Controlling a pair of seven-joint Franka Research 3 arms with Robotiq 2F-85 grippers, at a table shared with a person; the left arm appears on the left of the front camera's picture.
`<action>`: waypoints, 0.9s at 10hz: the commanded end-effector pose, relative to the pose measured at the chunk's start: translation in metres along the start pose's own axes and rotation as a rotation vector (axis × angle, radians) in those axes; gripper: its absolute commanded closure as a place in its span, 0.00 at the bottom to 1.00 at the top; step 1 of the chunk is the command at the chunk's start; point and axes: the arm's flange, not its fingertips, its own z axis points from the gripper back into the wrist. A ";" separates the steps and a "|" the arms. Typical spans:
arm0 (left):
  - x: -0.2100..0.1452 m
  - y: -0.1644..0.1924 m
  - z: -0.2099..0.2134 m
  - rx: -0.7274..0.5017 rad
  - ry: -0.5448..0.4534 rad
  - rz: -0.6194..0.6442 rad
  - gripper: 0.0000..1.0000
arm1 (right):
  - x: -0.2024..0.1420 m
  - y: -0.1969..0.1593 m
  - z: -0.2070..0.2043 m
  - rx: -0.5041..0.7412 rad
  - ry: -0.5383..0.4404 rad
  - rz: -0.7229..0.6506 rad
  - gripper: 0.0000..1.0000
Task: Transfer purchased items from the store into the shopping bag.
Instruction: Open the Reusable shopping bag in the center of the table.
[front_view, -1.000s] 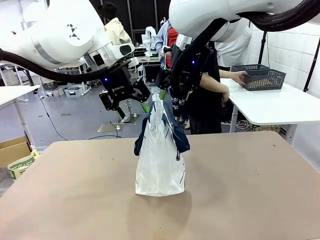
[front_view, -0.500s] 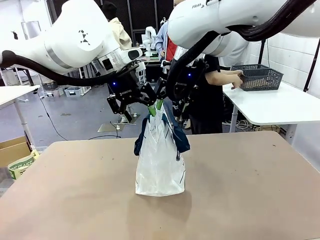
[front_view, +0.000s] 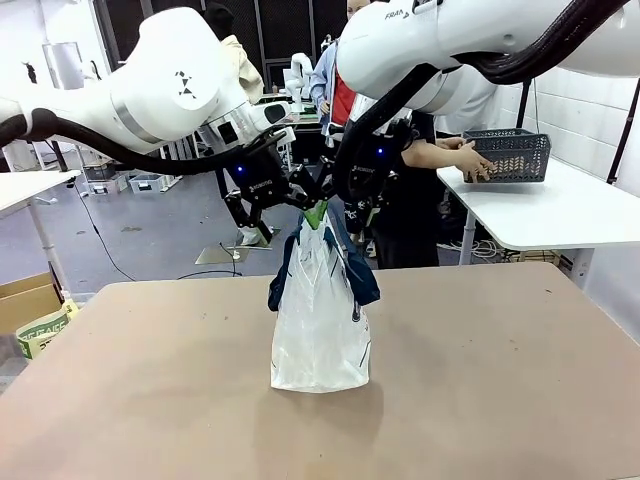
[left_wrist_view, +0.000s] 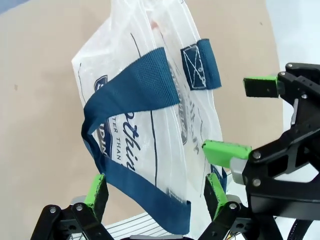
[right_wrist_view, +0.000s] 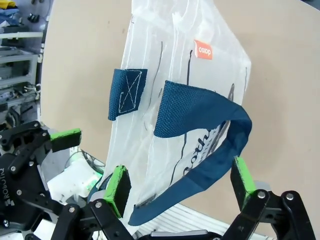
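Bag (front_view: 320, 330): upright, mid-surface (front_view: 500, 400).
Left gripper (left_wrist_view: 156, 192): released, fingers astride the bag's top.
Right gripper (right_wrist_view: 181, 182): released, astride the top opposite.
Basket (front_view: 515, 155): person's hand (front_view: 478, 160) holds it over the side surface (front_view: 560, 215).
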 end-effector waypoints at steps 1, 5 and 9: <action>0.010 0.002 0.000 0.031 -0.016 0.036 0.00 | 0.012 -0.003 -0.003 0.003 0.021 -0.038 0.00; 0.014 0.015 -0.004 0.058 -0.024 0.043 0.13 | 0.021 -0.003 -0.016 0.045 0.059 0.055 0.20; 0.015 0.015 -0.005 0.053 -0.015 0.038 0.92 | 0.014 -0.004 -0.019 0.052 0.083 0.044 0.99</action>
